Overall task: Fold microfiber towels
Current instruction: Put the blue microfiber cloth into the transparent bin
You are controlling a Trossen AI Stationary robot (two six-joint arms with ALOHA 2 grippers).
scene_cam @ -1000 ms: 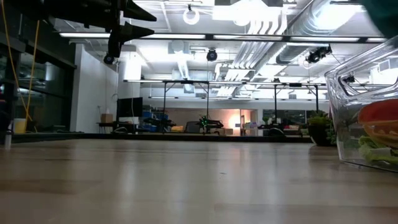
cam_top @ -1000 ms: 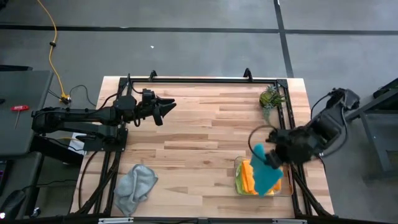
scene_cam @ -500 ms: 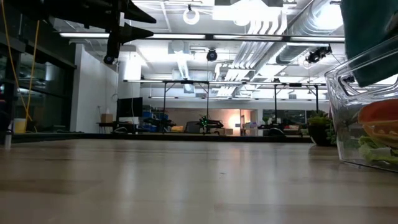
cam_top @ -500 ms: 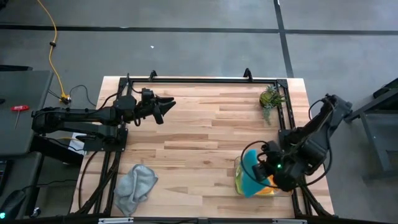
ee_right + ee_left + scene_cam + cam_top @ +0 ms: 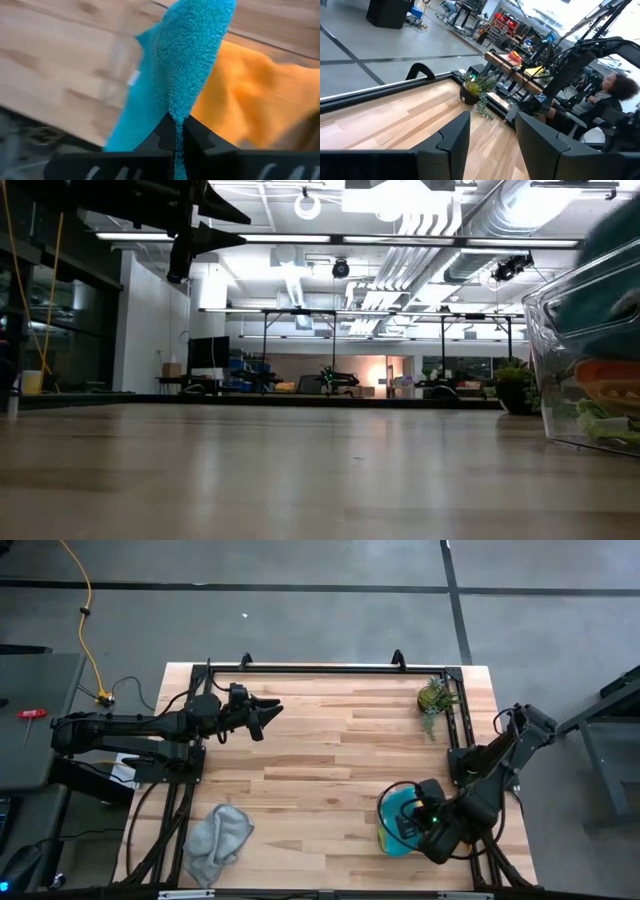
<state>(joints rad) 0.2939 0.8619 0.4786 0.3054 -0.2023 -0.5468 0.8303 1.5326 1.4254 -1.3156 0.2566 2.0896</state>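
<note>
a wide workshop hall with bright ceiling lights and rows of benches stretches behind our pale wooden worktop (image 5: 320, 755), which sits on a grey floor inside a dark frame. on the left side of the worktop we see the left arm waiting near the far edge, its left gripper (image 5: 262, 715) held above the wood with the fingers (image 5: 452, 142) apart and nothing between them. at the near right corner the right arm bends down over the clear plastic tray (image 5: 386, 840). there the right gripper (image 5: 175, 131) has its fingers pressed together on a fold of the teal towel (image 5: 403, 815), which drapes over the tray's contents. beneath the teal cloth, in the right wrist view, we see the orange towel (image 5: 250, 100) lying in the tray, and through the tray wall in the low view a lime green towel (image 5: 605, 422) shows under the orange one. the grey towel (image 5: 218, 838) lies crumpled on the near left part of the worktop, well apart from the tray. a small potted plant (image 5: 433, 698) stands at the far right edge of the worktop.
</note>
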